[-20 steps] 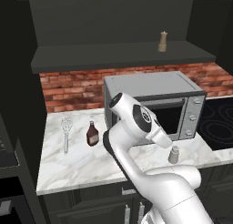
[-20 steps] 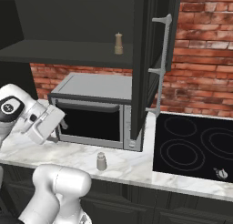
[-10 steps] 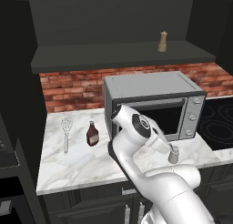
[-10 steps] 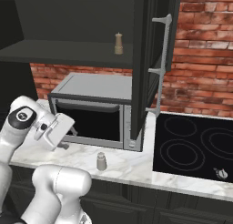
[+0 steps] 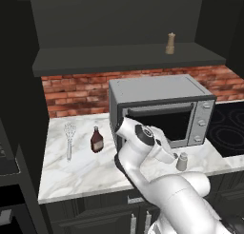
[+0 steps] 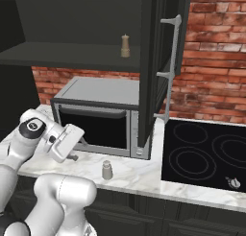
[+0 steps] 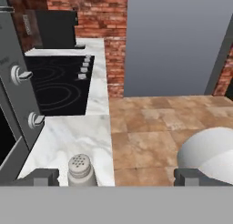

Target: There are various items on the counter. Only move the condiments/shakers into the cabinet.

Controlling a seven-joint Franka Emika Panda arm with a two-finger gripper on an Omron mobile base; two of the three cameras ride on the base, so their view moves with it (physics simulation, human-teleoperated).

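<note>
The dark, nearly black wall cabinet [image 5: 128,62] hangs above the grey steel microwave oven [image 5: 159,109], its open shelf ledge running wider than the oven. The white marble-patterned table [image 5: 81,169] with grey veins carries the microwave, and the black glass stovetop [image 6: 204,156] lies just to the right of the microwave.

The white robot arm reaches low in front of the microwave door; its two dark fingers [image 7: 38,176] stand spread wide, holding nothing — the gripper [image 7: 116,177] points along the table edge toward the stovetop.

The tan wooden pepper mill [image 5: 170,43] stands upright on the cabinet ledge, above the microwave. The small dark red-brown sauce bottle [image 5: 96,140] stands upright on the table, left of the microwave, with the wire whisk [image 5: 69,139] lying further left, apart from the bottle. The pale grey cylindrical shaker [image 5: 182,161] stands upright in front of the microwave's right half — in the hand view it sits just beside the left finger, not touching as far as can be seen.
</note>
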